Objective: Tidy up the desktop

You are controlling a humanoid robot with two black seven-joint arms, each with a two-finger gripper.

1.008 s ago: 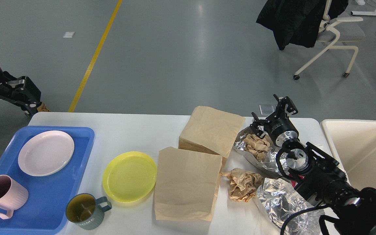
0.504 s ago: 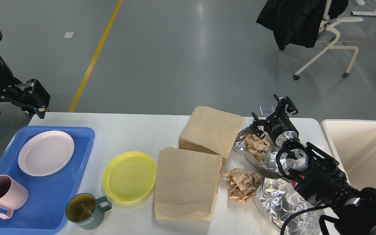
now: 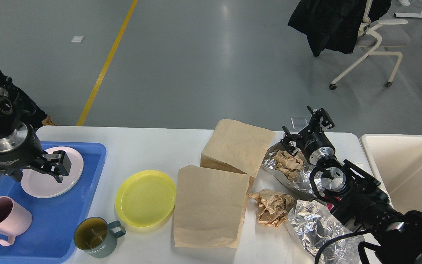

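Blue tray (image 3: 55, 223) holding pink plate (image 3: 51, 176) and pink mug (image 3: 2, 219), foil (image 3: 288, 167) cradling crumpled paper (image 3: 288, 161), left gripper (image 3: 37, 172) spread wide above plate, right gripper (image 3: 304, 126) spread, empty.

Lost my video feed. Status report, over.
Left gripper above pink plate, fingers spread open. Right gripper open, empty, over foil. Desktop cluttered: bags, foil, crumpled paper.

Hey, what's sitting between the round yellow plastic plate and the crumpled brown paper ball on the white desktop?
In the head view, a flat brown paper bag lies between the round yellow plastic plate and the crumpled brown paper ball on the white desktop.
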